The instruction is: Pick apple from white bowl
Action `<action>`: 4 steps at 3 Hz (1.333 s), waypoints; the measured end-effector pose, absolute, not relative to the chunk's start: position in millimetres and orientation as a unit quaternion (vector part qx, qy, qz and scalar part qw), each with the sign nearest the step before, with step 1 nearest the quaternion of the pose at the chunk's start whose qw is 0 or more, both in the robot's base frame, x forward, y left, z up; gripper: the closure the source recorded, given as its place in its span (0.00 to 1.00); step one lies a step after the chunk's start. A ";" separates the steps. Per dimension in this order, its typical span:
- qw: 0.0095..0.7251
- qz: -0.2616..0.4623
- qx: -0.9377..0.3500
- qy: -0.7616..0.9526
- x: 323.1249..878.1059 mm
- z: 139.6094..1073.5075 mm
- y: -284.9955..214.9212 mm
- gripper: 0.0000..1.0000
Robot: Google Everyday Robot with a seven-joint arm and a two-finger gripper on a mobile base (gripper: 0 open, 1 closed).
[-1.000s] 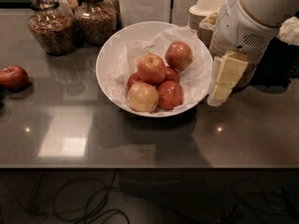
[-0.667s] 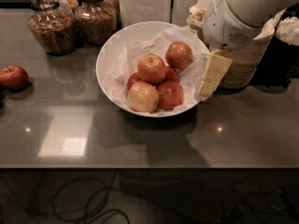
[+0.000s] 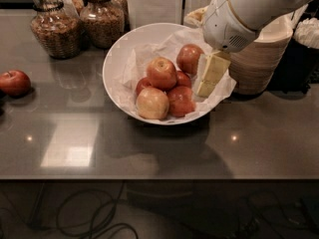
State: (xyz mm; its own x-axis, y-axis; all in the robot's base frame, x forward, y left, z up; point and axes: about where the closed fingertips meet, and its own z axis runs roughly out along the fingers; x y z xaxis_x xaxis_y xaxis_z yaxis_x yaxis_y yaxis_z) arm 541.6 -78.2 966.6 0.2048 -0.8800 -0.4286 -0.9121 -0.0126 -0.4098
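The gripper (image 3: 206,86) hangs inside the white bowl (image 3: 112,68), right of the apple (image 3: 161,72) atop the pile; it is open.

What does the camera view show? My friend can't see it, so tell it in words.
The robot's end effector is at the right side of the white bowl, close to a pile of apples with the orange-red apple on top. Another red apple lies alone on the counter at far left, and glass jars stand behind.
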 end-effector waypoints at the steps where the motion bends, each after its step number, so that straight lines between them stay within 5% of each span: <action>1: 0.324 0.084 -0.719 0.609 546.1 957.5 -66.1 0.00; 4: 0.345 0.273 -0.709 0.551 549.1 950.5 -49.1 0.00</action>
State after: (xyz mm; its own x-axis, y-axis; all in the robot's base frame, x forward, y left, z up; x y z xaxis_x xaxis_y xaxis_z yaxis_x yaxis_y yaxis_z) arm 549.1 -49.1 950.5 0.2440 -0.5936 -0.7669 -0.9697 -0.1544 -0.1891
